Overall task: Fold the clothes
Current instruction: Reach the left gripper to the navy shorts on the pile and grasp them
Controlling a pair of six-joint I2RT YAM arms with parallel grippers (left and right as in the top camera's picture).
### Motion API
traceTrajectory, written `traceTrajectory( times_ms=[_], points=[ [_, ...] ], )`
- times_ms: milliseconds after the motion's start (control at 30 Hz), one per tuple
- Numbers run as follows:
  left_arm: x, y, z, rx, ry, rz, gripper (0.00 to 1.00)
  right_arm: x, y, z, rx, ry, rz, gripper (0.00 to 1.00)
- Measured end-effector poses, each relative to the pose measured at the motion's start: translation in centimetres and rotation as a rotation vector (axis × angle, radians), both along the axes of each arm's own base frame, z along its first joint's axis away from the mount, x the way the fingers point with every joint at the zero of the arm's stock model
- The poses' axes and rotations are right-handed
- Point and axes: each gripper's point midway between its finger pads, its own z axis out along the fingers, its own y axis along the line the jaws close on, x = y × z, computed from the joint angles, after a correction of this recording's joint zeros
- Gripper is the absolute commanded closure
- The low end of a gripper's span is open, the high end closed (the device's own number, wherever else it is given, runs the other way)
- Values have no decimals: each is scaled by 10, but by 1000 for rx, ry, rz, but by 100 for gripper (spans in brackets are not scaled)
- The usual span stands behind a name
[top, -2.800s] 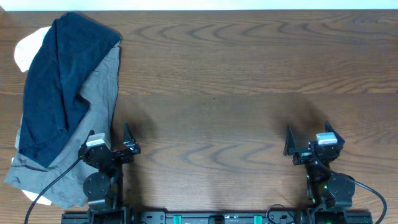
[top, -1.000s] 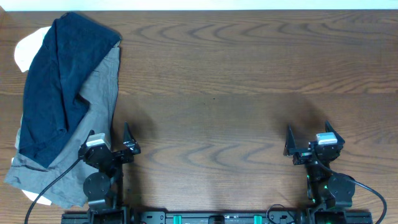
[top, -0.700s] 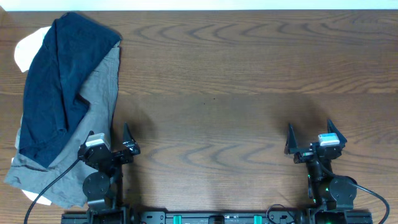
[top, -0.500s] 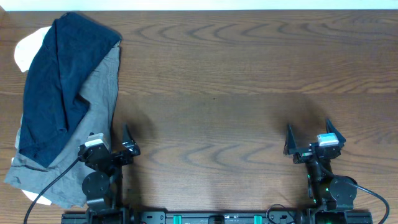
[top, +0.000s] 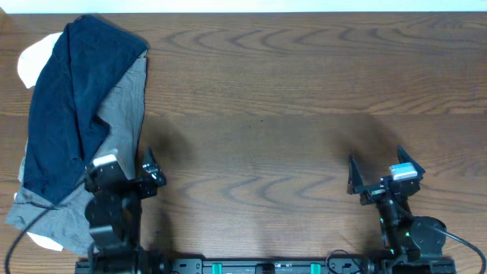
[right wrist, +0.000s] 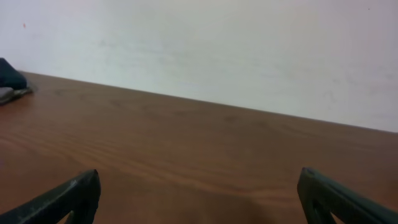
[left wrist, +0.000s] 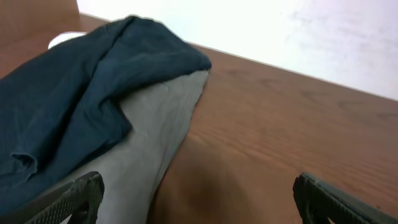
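1 wooden desk (top: 304, 91) fills the overhead view, and all 3 garments on it sit in a heap at its far-left corner, trailing down the left edge.

The task's piece, the dark navy shorts (top: 65, 106), lies on top of that heap. It is crumpled and drawn out lengthwise, from close to the far edge to past the middle of the left edge. In the left wrist view you see the same navy cloth (left wrist: 74, 93) draped in soft folds over the grey.

The grey shorts (top: 125, 106) lie under the navy pair. They show along its right side and again at its near end, where they spread toward the near-left corner.

The white garment (top: 32, 62) is at the bottom. You only see 1 pale patch beside the navy cloth near the far-left corner and a sliver at the near-left corner.

The left gripper (top: 122, 166) sits by the near edge at the right border of the grey shorts. Its jaws are spread wide with nothing between them. From the wrist camera, 1 finger hangs over grey fabric and the other over wood; neither one touches.

The right gripper (top: 375, 157) sits by the near edge on the right side, well apart from the heap. Its jaws are spread wide over wood, gripping nothing.
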Motion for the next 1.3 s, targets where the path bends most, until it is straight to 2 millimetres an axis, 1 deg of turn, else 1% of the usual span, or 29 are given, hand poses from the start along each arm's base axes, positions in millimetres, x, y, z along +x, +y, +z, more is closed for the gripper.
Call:
traceTrajectory(
  times_ms=[100,200,367,533,633,733,867,967,1000,1067,1133,1233,1300],
  points=[
    [6,-1,5,-14,75,-11,2,-5,0,12,0,8,0,1],
    [15,-4,15,-30,138,-29,2,-8,0,25,3,29,0,1],
    [30,-5,34,-52,243,-43,2,-3,0,35,5,137,0,1],
    [49,-3,59,-63,306,-47,2,16,6,53,14,269,33,1],
    [60,-2,74,-66,327,-47,2,29,11,57,27,381,65,1],
    [67,-1,83,-63,380,-53,2,42,16,57,42,508,94,1],
    [73,0,85,-36,500,-80,2,59,20,52,58,696,116,1],
    [86,5,86,-23,587,-94,2,84,21,58,52,734,128,1],
    [89,8,85,-24,608,-93,2,90,21,59,53,738,130,1],
    [100,16,84,-21,642,-88,2,100,23,59,59,748,140,1],
    [117,29,82,-8,655,-82,2,105,24,54,64,762,148,1],
    [140,47,77,11,637,-68,2,108,25,46,69,790,154,1],
    [154,61,70,14,628,-48,2,107,27,43,75,805,163,1]
  ],
)
